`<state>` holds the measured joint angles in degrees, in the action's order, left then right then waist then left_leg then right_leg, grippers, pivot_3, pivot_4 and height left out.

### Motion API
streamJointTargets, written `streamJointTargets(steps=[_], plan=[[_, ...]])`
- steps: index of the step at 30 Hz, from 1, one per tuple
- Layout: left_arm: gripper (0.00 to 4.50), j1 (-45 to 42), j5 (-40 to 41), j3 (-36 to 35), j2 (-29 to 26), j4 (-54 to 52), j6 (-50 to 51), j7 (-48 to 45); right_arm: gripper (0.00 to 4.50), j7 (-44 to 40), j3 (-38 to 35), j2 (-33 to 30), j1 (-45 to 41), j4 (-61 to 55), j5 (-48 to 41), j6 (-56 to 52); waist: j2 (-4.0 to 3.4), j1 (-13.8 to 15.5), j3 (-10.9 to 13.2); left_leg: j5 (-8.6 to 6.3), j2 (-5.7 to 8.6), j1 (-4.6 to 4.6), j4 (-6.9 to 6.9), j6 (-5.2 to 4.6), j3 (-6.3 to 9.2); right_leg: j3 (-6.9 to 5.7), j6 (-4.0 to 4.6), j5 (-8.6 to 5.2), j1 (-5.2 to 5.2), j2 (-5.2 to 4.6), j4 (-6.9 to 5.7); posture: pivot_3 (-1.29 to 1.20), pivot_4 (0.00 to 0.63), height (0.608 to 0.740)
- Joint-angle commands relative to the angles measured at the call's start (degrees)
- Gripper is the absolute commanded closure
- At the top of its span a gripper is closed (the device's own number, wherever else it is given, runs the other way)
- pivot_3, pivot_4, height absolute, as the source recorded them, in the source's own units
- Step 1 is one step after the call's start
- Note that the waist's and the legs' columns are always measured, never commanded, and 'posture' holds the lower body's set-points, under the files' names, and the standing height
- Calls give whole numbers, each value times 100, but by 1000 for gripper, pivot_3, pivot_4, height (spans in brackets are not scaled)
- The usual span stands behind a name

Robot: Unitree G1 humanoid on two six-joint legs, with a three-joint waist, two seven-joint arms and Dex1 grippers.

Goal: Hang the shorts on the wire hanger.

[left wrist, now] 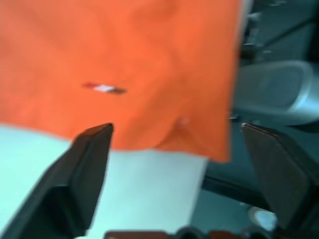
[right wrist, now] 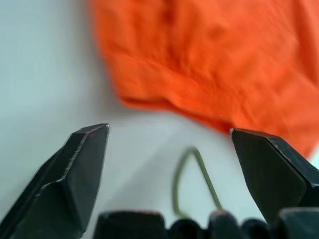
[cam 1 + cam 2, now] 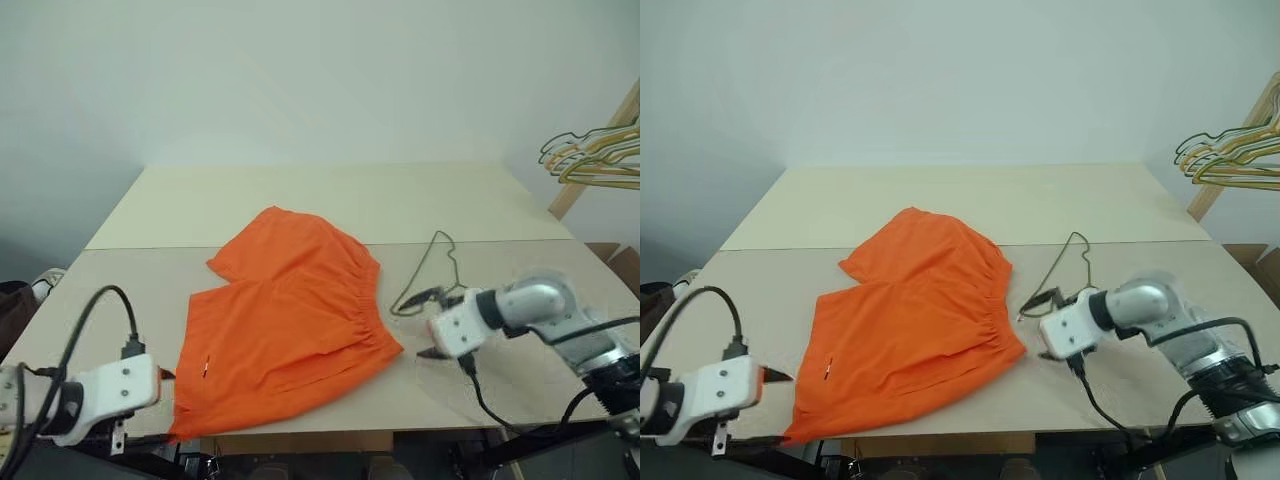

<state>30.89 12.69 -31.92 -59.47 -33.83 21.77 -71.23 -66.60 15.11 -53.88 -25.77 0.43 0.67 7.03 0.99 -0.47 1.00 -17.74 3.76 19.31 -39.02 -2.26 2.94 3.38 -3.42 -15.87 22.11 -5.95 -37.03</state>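
Pale table (image 3: 300,200), two boards butted along a seam running left to right. Orange shorts (image 3: 290,320) spread flat across the near board, middle of the table, upper edge crossing the seam; gathered waistband on the right, leg hems toward the near left, lowest corner at the near table edge. Small white tag (image 1: 104,88) on the cloth near the left hem. Wire hanger (image 3: 428,272) flat on the table just right of the waistband, hook toward the right, wide end near the shorts; contact with the cloth not resolvable, possibly touching at the waistband. Bunch of yellow and green hangers (image 3: 595,155) on a wooden pole (image 3: 600,150) at far right, well apart from the table things.

Right gripper (image 3: 432,322) above the table just right of the waistband, over the near end of the wire hanger, fingers spread wide, nothing between them. Left gripper (image 3: 775,400) at the near left corner, beside the hem, fingers spread, holding nothing.
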Motion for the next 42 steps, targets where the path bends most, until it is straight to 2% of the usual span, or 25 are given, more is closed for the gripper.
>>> streamJointTargets(steps=[1, 3, 5, 8, 11, 14, 18, 25, 32, 34, 38, 42], plan=[[17, -726, 1277, -441, 327, -177, 307, 63, 174, 706, -472, 496, -295, -193, -261, -1749, 1, 5, -1, 0, -3, 1, 1, 1, 0, -1, 3, 2, 2, 0, 2, 2, 0, 740], [17, -1198, 1771, -378, 437, -257, 522, 231, 174, 1214, -512, 907, -388, -208, -115, -2503, 2, 7, -1, -1, -7, 3, 1, 2, 1, -5, 4, 2, 3, -2, 3, -4, 0, 740], [17, -1496, 1914, -157, 465, -276, 572, 335, 174, 1756, -433, 1331, -510, -154, 144, -3289, 2, -3, -2, 0, -6, 5, 1, 7, 1, -5, 5, 4, 9, -1, 2, -10, 0, 740], [17, -1737, 1733, 341, 391, -206, 476, 432, 174, 2599, -310, 2058, -610, 64, 460, -4206, -3, -30, -4, 2, 1, 17, 3, 13, -1, 2, 5, 5, 13, -5, -5, -21, 0, 740], [17, -1878, 1487, 722, 338, -86, 345, 526, 174, 3121, -244, 2486, -583, 223, 676, -4510, -4, -45, -4, 10, 2, 45, 3, 26, 0, 1, 10, 8, 37, 8, -10, -23, 0, 740], [17, -1942, 1487, 826, 327, -48, 322, 526, 174, 3343, -216, 2564, -528, 252, 823, -4626, -4, -57, -4, 35, 3, 90, 2, 66, -1, 3, 16, 12, 98, 12, -17, -27, 0, 740], [17, -1972, 1399, 931, 301, 37, 253, 504, 174, 3260, 16, 2326, -359, 198, 1004, -4706, -4, -66, -4, 46, -2, 99, 3, 84, 0, 3, 18, 14, 99, 22, -16, -32, 0, 740], [17, -2032, 1246, 1124, 239, 253, 61, 474, 174, 2875, 443, 1607, 23, -110, 1363, -4540, -6, -88, -5, 24, -9, 93, 2, 45, -1, 5, 19, 15, 93, 32, -13, -46, 0, 740], [17, -2081, 1114, 1276, 196, 339, -51, 487, 174, 2547, 303, 759, 418, -371, 1440, -4341, -2, -45, -7, 22, -10, 89, 0, 42, 1, 3, 19, 16, 93, 33, -6, -55, 0, 740], [17, -2094, 1121, 1270, 200, 337, -50, 493, 174, 2467, -1, 768, 460, -497, 1144, -4420, 2, -44, -9, 21, -10, 89, 0, 42, 1, 3, 19, 16, 91, 31, -6, -58, 0, 740], [17, -2130, 1103, 1316, 208, 355, -64, 501, 174, 2271, -883, 1352, 170, -714, 148, -5269, 0, -111, -8, 24, -30, 89, 1, 46, -6, 8, 31, 25, 78, 48, -6, -65, 0, 740], [17, -2257, 1078, 1447, 212, 408, -66, 514, 174, 2087, -1271, 1706, -178, -355, -489, -5482, -3, -219, -7, 25, -40, 89, 1, 49, -6, 10, 36, 28, 81, 60, -8, -70, 0, 740]])
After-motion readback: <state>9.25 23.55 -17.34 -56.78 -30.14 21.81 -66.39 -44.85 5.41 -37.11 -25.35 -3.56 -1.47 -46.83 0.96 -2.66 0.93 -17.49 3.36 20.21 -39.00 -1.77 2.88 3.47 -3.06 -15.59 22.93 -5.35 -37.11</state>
